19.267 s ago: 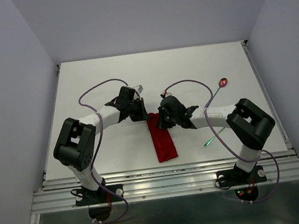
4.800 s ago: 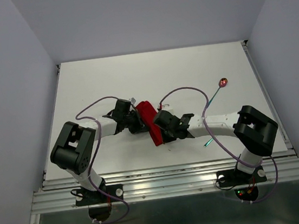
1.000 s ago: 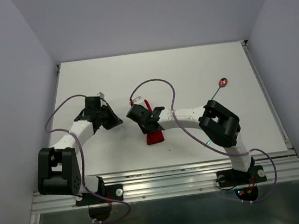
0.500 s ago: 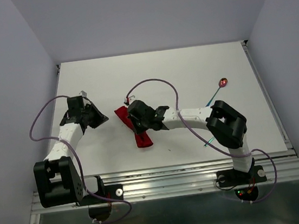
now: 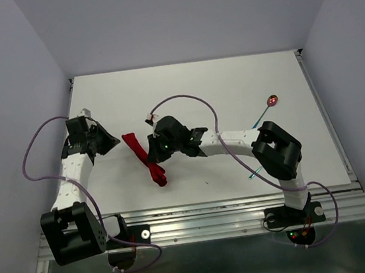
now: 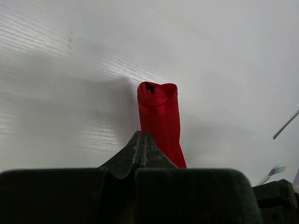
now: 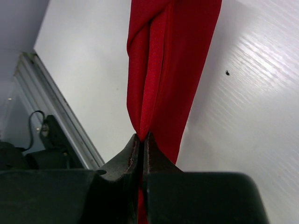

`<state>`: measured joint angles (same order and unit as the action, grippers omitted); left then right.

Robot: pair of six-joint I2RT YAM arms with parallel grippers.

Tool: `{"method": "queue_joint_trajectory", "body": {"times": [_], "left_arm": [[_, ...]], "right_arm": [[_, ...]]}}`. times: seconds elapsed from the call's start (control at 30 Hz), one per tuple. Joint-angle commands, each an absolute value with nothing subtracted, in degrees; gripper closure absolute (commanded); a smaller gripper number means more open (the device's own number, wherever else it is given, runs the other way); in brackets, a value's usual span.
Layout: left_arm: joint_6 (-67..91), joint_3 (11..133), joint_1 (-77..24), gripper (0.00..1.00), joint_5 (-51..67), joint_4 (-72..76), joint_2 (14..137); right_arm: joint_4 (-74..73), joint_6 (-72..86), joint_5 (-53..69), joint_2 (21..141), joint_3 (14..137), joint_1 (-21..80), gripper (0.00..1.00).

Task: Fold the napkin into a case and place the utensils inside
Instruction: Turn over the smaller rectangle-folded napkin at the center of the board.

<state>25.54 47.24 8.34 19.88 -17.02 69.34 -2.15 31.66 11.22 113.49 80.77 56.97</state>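
Note:
The red napkin (image 5: 143, 158) is a narrow bunched strip lying slantwise left of the table's centre. My right gripper (image 5: 155, 148) is shut on a fold of it. In the right wrist view the napkin (image 7: 173, 60) runs up from between the tips of that gripper (image 7: 141, 137). My left gripper (image 5: 111, 144) is shut and empty, just left of the strip's upper end. In the left wrist view the napkin (image 6: 159, 114) lies beyond the tips of the left gripper (image 6: 141, 135). The spoon (image 5: 271, 101) lies at the far right. The teal fork (image 5: 256, 173) shows partly behind the right arm.
The metal rail (image 5: 206, 223) runs along the near edge of the white table (image 5: 190, 89). Purple cables loop over both arms. The right arm (image 5: 237, 144) stretches across the middle of the table. Grey walls enclose the table on three sides.
The right gripper has pulled the napkin leftward, and it has gone from a flat strip to a bunched one. The left arm has swung out to the far left, away from the cloth.

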Motion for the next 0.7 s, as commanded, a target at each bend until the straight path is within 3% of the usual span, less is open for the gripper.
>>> {"method": "queue_joint_trajectory", "body": {"times": [0.0,0.27,0.67], "left_arm": [[23.6,49.9,9.3,1.0,20.7,-18.5,67.1],[22.9,49.6,9.4,1.0,21.8,-18.8,67.8],[23.2,48.1,9.4,1.0,23.1,-18.1,67.9]], "right_arm": [[9.4,35.7,21.0,113.1,79.3,54.6,0.99],[29.6,44.6,37.3,114.9,70.2,50.7,0.99],[36.8,47.8,47.6,118.9,66.5,44.6,0.99]]}}
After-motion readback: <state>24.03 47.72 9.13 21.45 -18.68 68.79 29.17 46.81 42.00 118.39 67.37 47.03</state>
